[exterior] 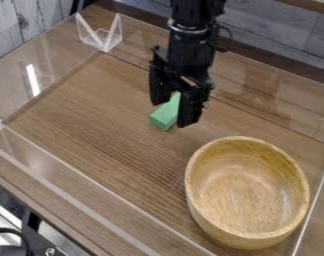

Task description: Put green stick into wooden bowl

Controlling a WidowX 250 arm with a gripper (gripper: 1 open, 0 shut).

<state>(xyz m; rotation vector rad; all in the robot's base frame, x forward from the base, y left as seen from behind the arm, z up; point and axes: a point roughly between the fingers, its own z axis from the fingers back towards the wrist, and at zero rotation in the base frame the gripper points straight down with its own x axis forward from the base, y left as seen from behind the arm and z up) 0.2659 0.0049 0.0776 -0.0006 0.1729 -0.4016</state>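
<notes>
The green stick (pixel 162 117) lies flat on the wooden table, mostly covered by my black gripper (pixel 177 98), which hangs just above it. Only the stick's lower left end shows below the fingers. The gripper stands open, one finger on each side of the stick, and whether they touch it I cannot tell. The wooden bowl (pixel 249 191), large, round and light tan, sits empty at the front right, a short way from the stick.
Clear acrylic walls (pixel 31 75) ring the table on all sides. A small clear bracket (pixel 98 33) stands at the back left corner. The dark wood tabletop (pixel 85 110) stretches to the left of the stick.
</notes>
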